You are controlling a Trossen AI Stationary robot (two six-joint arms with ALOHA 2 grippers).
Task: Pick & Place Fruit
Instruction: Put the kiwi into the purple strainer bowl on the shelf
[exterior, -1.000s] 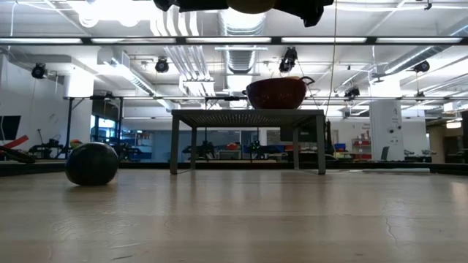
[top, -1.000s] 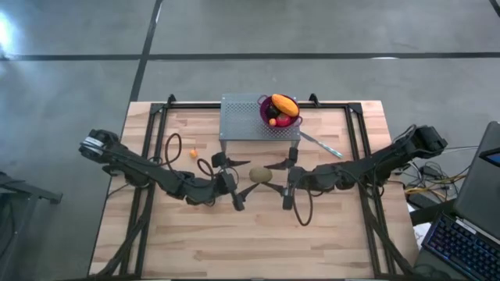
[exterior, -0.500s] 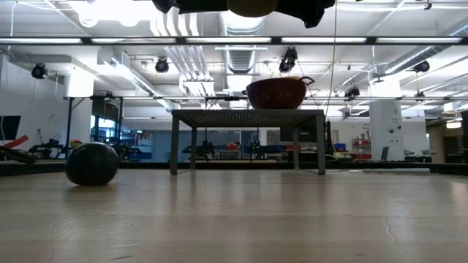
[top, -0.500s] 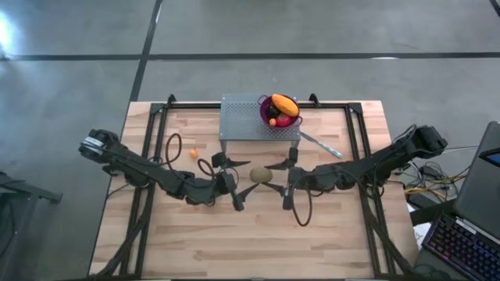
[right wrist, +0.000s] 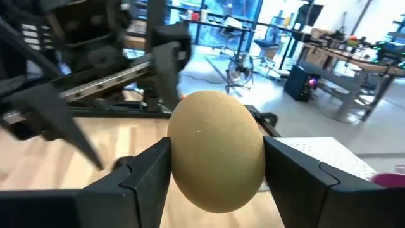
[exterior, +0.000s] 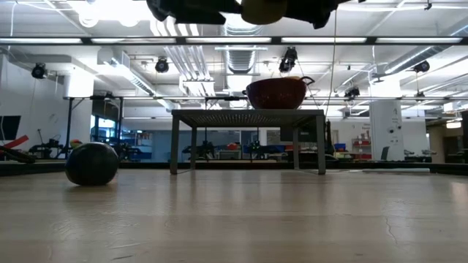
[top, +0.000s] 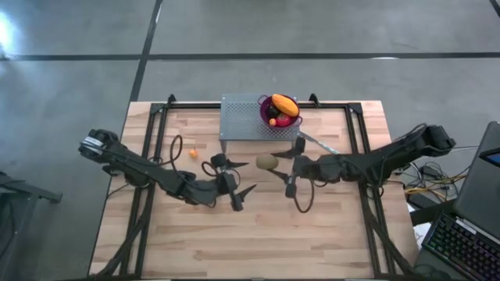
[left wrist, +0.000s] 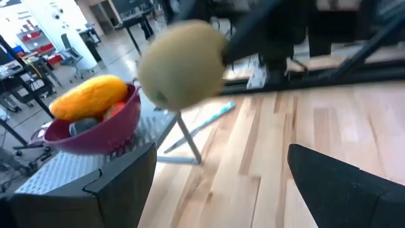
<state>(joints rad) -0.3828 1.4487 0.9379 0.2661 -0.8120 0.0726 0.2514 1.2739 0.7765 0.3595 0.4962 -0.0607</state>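
Note:
The brown-green oval fruit (top: 267, 162) hangs in the air in my right gripper (top: 278, 165), between the two arms and near the grey perforated stand (top: 242, 117). My left gripper (top: 248, 177) is open just to the fruit's near-left and touches nothing; the fruit is up ahead, beyond its fingers, in the left wrist view. The purple bowl (top: 266, 114) sits on the stand and holds an elongated orange fruit (top: 283, 104), a red ball and a dark round. A small orange ball (top: 193, 153) rests on the table. My right gripper pinches the oval fruit across its middle (right wrist: 216, 152), one finger (right wrist: 142, 180) on each opposite side. The fingers come in level from the table's right side. The fruit is lifted clear of the table, seen high at the top edge of the low view (exterior: 262, 9).
A thin silver utensil (top: 320, 144) lies on the table to the right of the stand. Black frame rails (top: 353, 133) run along the table's left, right and far sides. Bare wood lies toward the near edge (top: 258, 242). A laptop (top: 476, 195) sits off the right side.
My right gripper, still shut on the oval fruit, has moved toward the far edge and slightly right, toward the stand with the bowl, drawing the fruit away from my left gripper. The fruit stays lifted clear.

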